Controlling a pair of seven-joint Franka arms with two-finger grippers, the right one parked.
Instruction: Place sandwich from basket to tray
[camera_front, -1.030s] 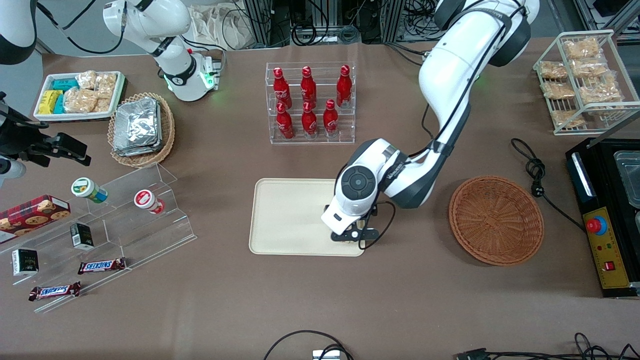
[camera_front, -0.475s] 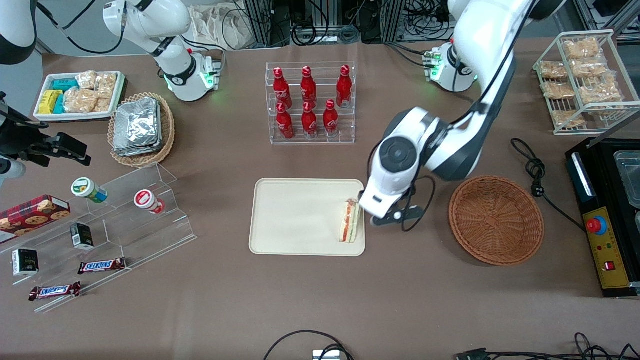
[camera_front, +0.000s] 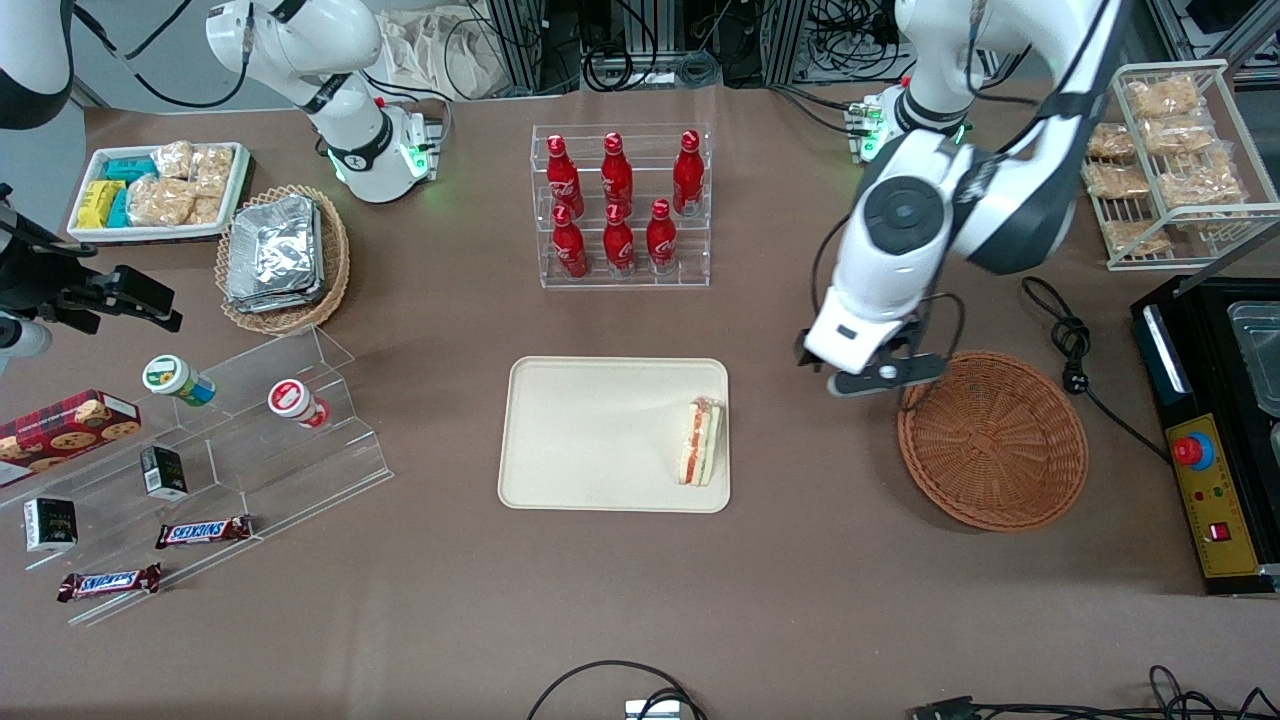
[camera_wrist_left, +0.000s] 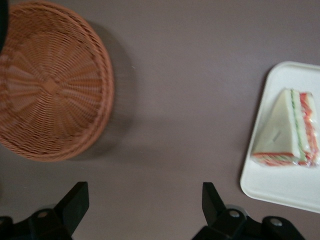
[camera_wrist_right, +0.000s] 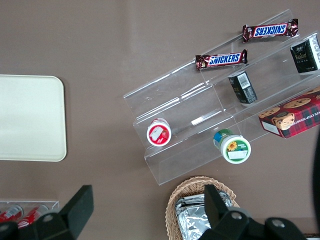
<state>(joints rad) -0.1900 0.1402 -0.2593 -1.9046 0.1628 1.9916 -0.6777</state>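
Hovering with the pincer (camera_front: 880, 376) (camera_wrist_left: 145, 195) above the bare brown bench (camera_front: 600, 610), just over the rim of the basket (camera_front: 990, 440) at about ten o'clock of the basket's middle in the front view. Released, with the dark fingers (camera_wrist_left: 75, 200) spread wide and nothing between them. Clear of the sandwich (camera_front: 700, 455) (camera_wrist_left: 285, 132), at about two o'clock from it and well apart.

Found on the tray (camera_front: 590, 430) (camera_wrist_left: 280, 187), at about four o'clock of its middle in the front view, close to the rim at the working arm's end. Wrapped in clear film, a pale triangular wedge with the red and green filling stripe turned up toward the front camera. Touched by nothing but the tray.

Seen in the wrist view with the basket (camera_wrist_left: 50, 80) holding nothing, only bare wicker weave. Separated from the tray by a strip of bench, at about three o'clock from it in the front view.

Standing at twelve o'clock from the tray, farther from the front camera, a clear rack of red bottles (camera_front: 620, 205). Looping on the bench at about one o'clock from the basket, a black cable (camera_front: 1070, 340).
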